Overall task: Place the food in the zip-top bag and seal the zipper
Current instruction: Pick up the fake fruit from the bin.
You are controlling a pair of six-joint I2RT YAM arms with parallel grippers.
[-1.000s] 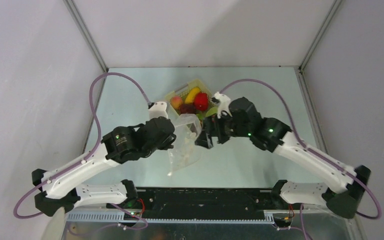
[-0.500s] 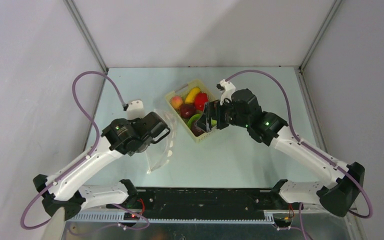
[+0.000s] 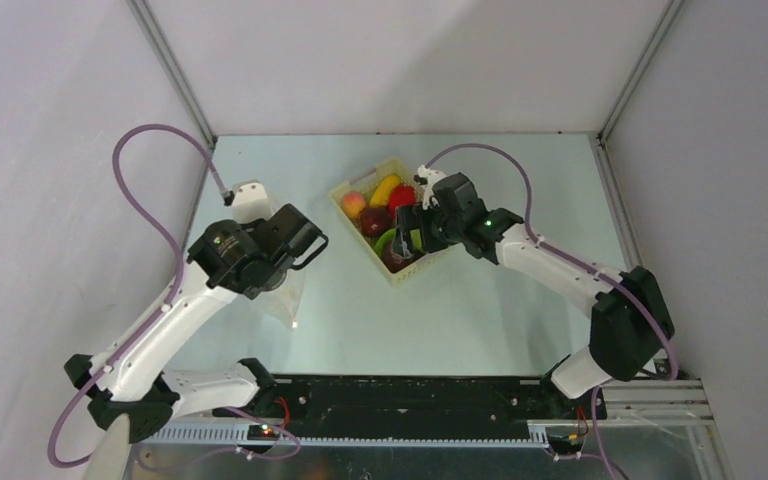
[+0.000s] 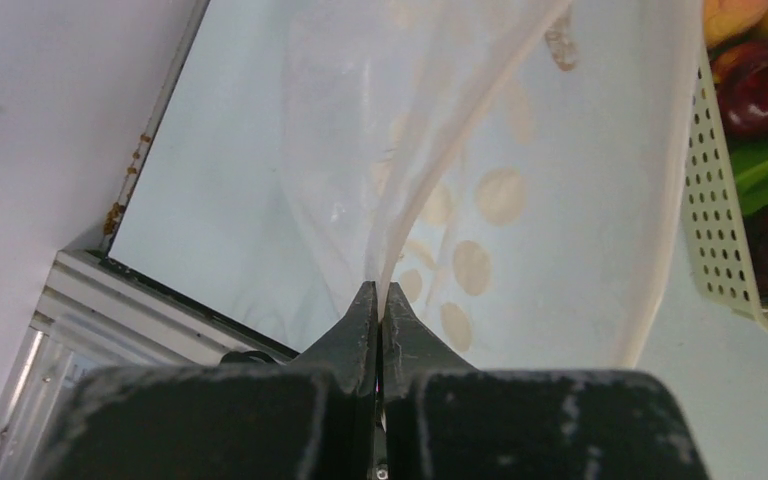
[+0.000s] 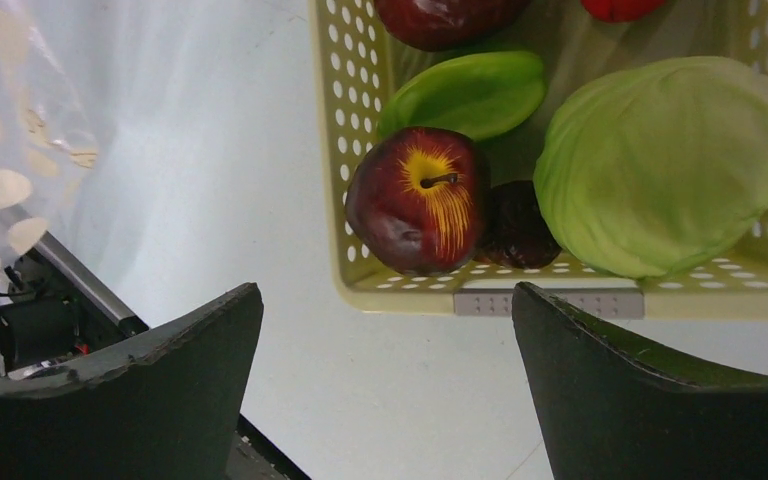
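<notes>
1. Top external view: we see the left gripper [image 3: 282, 278] pressed shut on the clear, dotted zip-top bag [image 3: 285, 300], which hangs over the table [image 3: 480, 310] near its left edge. The right gripper [image 3: 407, 238] hovers, spread wide, over the near side of a pale yellow basket [image 3: 400, 279] standing mid-table toward the far edge. All the food [image 3: 385, 190] lies in that basket.
2. Left wrist view: the fingers [image 4: 355, 320] pinch a thin fold of bag film. The bag looks empty, and we cannot make out the zipper.
3. Right wrist view: beyond the parted jaws, a dark red apple [image 5: 418, 200] and a pale green cabbage [image 5: 665, 165] sit in the basket's near end. Nothing is gripped.
4. We judge the task barely begun. The bag is held, but every item remains to be moved and the sealing is left.
5. The table is smooth, pale blue-green and slightly glossy. Plain grey-white walls [image 3: 410, 60] close it in, with metal posts [image 3: 170, 70] at the far corners.
</notes>
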